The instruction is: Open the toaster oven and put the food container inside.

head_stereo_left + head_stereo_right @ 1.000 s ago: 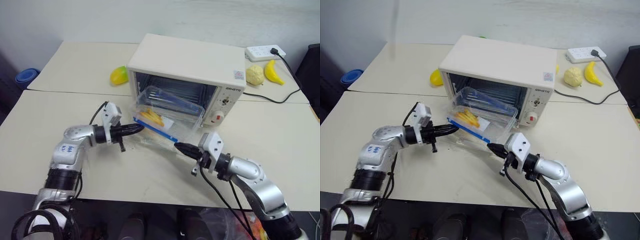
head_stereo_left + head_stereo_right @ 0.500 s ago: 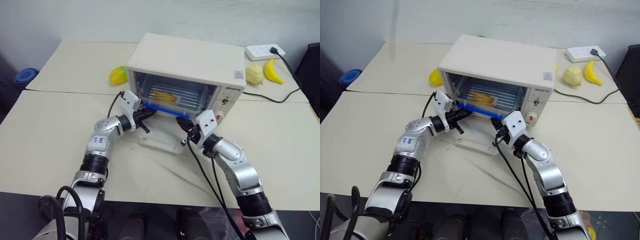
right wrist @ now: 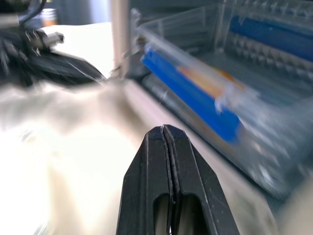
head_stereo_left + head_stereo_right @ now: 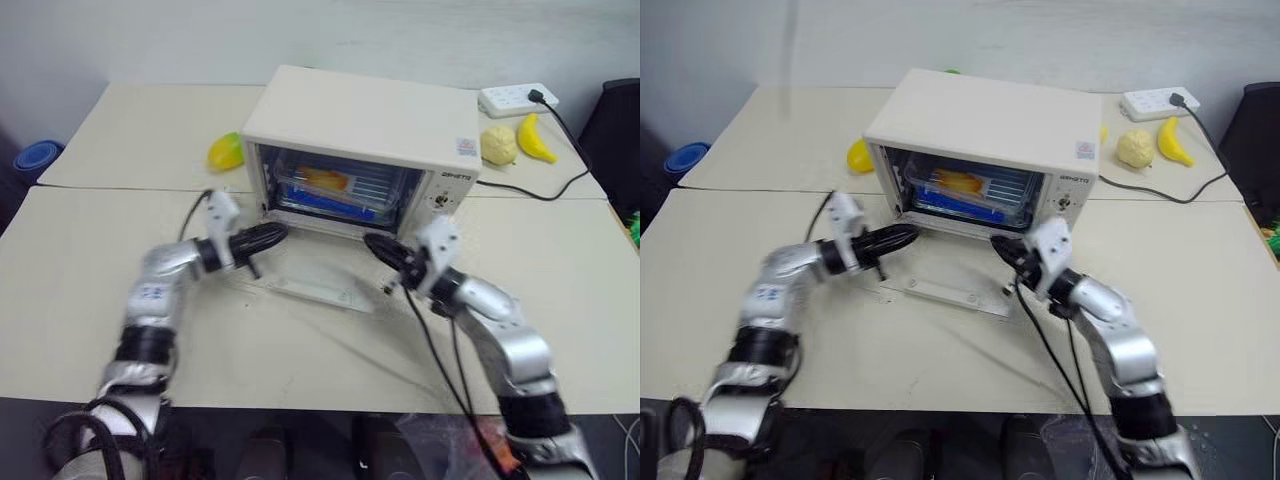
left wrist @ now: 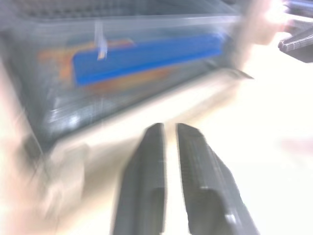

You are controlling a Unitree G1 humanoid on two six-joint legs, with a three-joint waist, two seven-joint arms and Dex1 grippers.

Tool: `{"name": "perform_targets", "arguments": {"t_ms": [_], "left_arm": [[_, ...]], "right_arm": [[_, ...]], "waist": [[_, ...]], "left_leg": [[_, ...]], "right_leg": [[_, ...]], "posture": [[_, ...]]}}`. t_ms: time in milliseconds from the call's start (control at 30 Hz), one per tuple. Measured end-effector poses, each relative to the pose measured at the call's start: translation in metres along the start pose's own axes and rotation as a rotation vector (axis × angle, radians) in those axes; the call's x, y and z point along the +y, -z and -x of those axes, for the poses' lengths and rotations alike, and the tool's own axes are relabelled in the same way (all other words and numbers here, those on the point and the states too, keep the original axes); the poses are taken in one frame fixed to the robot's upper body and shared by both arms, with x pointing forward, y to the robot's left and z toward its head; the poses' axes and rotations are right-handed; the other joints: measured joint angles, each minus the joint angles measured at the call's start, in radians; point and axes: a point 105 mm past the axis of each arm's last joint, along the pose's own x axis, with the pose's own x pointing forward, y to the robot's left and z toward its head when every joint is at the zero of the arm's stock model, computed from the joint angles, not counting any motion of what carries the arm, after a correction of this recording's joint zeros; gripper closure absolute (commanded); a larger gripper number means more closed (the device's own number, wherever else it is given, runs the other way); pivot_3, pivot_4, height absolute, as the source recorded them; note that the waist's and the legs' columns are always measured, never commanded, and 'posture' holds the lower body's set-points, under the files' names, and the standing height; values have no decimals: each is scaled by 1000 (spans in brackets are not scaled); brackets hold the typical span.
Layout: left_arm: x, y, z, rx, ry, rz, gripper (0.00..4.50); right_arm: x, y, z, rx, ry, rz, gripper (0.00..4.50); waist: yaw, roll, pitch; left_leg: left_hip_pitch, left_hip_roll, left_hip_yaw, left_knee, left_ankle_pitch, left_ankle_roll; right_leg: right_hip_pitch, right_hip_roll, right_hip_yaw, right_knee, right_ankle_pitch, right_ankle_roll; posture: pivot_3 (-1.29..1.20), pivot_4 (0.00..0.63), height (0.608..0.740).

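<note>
The cream-white toaster oven (image 4: 370, 120) stands at the middle of the table, its glass door (image 4: 312, 283) folded down flat on the tabletop. The clear food container (image 4: 330, 190), with its blue clip (image 5: 146, 56) and orange sticks, lies inside the oven cavity on the rack. My left gripper (image 4: 272, 235) hovers in front of the oven's left corner, its fingers (image 5: 152, 147) parted by a narrow gap and holding nothing. In front of the right side of the opening, my right gripper (image 4: 376, 245) is shut and empty, its fingers (image 3: 157, 147) pressed together. Both grippers are apart from the container (image 3: 195, 88).
A yellow-green fruit (image 4: 224, 152) lies left of the oven. At the back right are a white power strip (image 4: 515, 98), a banana (image 4: 536, 138) and a pale lumpy item (image 4: 497, 145). The black cord (image 4: 560, 188) runs along the oven's right side. A blue object (image 4: 35, 158) sits off the table's left edge.
The container, carried between both grippers in front of the oven, went into the cavity. Both grippers have since drawn back from it, and the left one has parted slightly.
</note>
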Motion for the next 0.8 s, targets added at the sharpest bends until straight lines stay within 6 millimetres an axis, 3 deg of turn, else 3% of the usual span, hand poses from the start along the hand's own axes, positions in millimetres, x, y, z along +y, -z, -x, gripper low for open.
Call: {"name": "perform_targets", "arguments": {"t_ms": [100,167,333,567,800], "left_arm": [[-8,-31,40,-21,85,30,2183],[-14,-39,63,31,131,-10,1562],[-17,-39,90,122,182,-35,31],[-10,-19,102,81,85,-74,31],[-20,-11,110,29,0,-25,31]], "right_arm": [[2,19,37,105,-95,60,4500],[2,35,57,175,-151,97,4500],[-10,62,72,207,-130,47,4500],[18,67,37,75,-270,55,4500],[19,55,19,-56,-235,-2,4500]], "waist": [[3,0,0],[2,0,0],[1,1,0],[-3,2,1],[-2,2,1]], "left_leg": [[2,0,0,1,-1,2],[7,0,2,0,-2,4],[6,1,1,0,-2,4],[4,2,2,0,-3,2],[4,3,2,1,-4,1]], "right_leg": [[3,0,0,-5,0,0],[7,0,1,-6,0,0],[6,1,1,-6,0,0],[3,0,2,-4,0,0],[3,-3,2,-5,0,0]], "posture": [[0,150,740],[0,150,740],[0,150,740],[0,150,740],[0,150,740]]}}
